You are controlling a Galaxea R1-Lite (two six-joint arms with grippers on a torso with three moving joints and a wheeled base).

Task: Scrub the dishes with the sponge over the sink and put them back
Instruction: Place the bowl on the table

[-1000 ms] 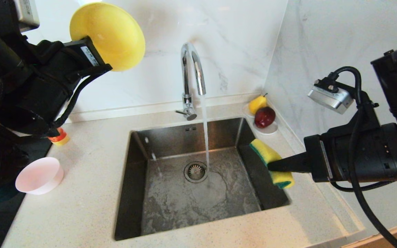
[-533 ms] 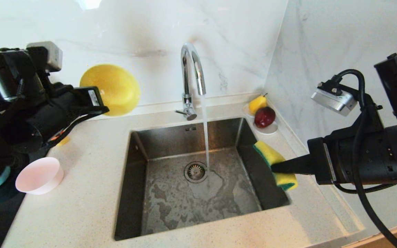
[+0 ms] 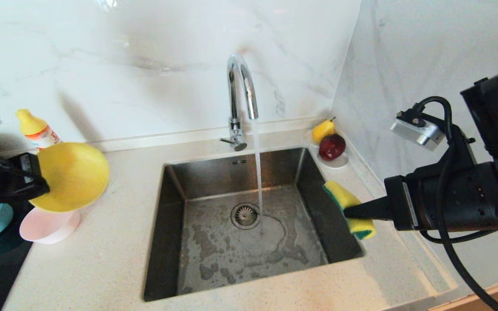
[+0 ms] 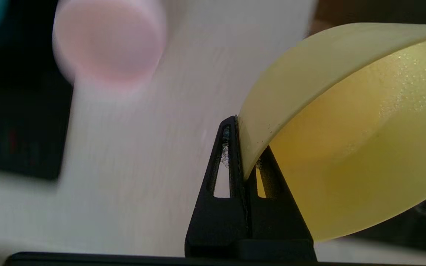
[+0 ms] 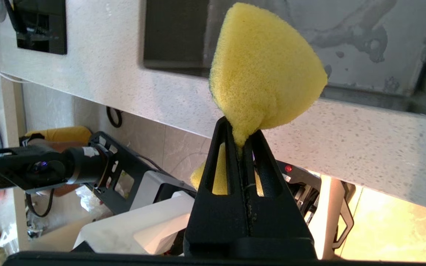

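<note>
The sink (image 3: 249, 224) is sitting mid-counter (image 3: 115, 259), its tap (image 3: 241, 99) standing behind it and a fruit saucer (image 3: 333, 162) lying at its far right corner. Three bowls (image 3: 74, 175) are clustering left of the sink, a bottle (image 3: 37, 127) standing behind them. The sponge (image 3: 348, 207) is hanging over the sink's right rim.

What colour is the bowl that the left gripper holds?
Yellow. The bowl, pinched at its rim by the left gripper, shows best in the left wrist view.
</note>
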